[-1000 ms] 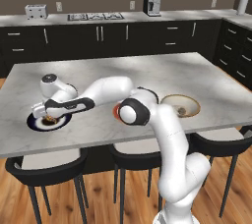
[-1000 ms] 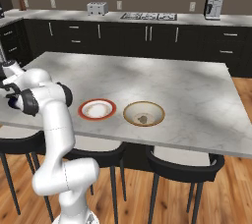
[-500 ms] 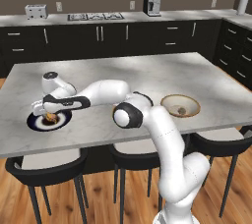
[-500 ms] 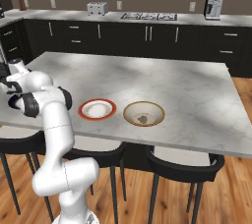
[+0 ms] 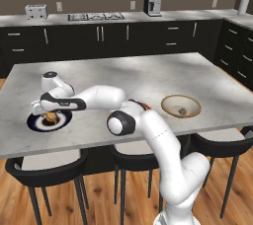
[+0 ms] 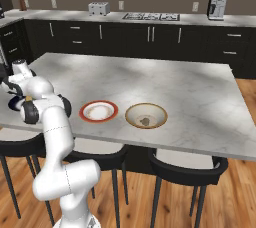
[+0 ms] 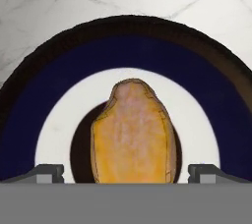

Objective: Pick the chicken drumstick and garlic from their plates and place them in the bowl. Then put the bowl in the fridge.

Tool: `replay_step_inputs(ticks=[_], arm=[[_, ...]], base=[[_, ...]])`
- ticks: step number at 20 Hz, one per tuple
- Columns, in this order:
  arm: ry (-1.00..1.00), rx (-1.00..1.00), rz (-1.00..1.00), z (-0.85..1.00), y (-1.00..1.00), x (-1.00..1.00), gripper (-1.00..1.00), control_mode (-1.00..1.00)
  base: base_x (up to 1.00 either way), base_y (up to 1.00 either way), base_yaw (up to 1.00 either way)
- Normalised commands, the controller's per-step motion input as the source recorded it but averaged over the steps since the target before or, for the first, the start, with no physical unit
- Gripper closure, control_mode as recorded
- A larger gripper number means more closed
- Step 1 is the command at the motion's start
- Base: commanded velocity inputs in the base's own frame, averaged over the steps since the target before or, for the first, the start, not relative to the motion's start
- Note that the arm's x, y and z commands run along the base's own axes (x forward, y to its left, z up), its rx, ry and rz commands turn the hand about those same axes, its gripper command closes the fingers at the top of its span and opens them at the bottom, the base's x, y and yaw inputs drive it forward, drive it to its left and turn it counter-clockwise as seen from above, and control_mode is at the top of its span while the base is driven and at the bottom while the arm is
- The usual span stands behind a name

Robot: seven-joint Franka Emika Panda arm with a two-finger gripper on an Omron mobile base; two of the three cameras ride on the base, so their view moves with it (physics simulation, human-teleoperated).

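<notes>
- I have the claw [image 7: 126, 173] hanging over the navy plate [image 5: 35, 123] at the left middle of the left base view, its tips spread wide apart, one at each lower corner of the hand view.
- The chicken drumstick [image 7: 132, 134] lies on the dark centre of that plate, between the two tips and pointing up the frame; nothing is gripped yet.
- I judge the spread is there so the tips can pass down either side of the meat before closing across its narrow width.
- The arm reaches far to the left across the worktop [image 5: 148, 78], because this plate sits near the left front edge, well apart from the bowl [image 5: 181, 106].
- The bowl sits at the right middle of the left base view; a small greyish lump in it looks like the garlic [image 6: 145, 120], though it is too small to be sure.
- The red-rimmed plate [image 6: 99, 111] just beside the bowl looks bare in the right base view.
- Next step, as I judge it: lower, close on the drumstick, lift clear.
</notes>
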Motion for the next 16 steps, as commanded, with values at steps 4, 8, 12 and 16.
replay_step_inputs(ticks=[4, 8, 12, 16], arm=[[0.01, 0.0, 0.0, -0.18, 0.04, 0.05, -1.0, -1.0], [0.0, -0.05, 0.0, -0.16, 0.0, 0.0, -1.0, -1.0], [0.0, -0.03, 0.0, -0.14, -0.01, 0.0, -1.0, -1.0], [0.0, -0.01, 0.0, -0.1, 0.0, 0.0, 1.0, -1.0]], base=[[0.0, 0.0, 0.0], [0.0, 0.0, 0.0], [0.0, 0.0, 0.0], [0.0, 0.0, 0.0]])
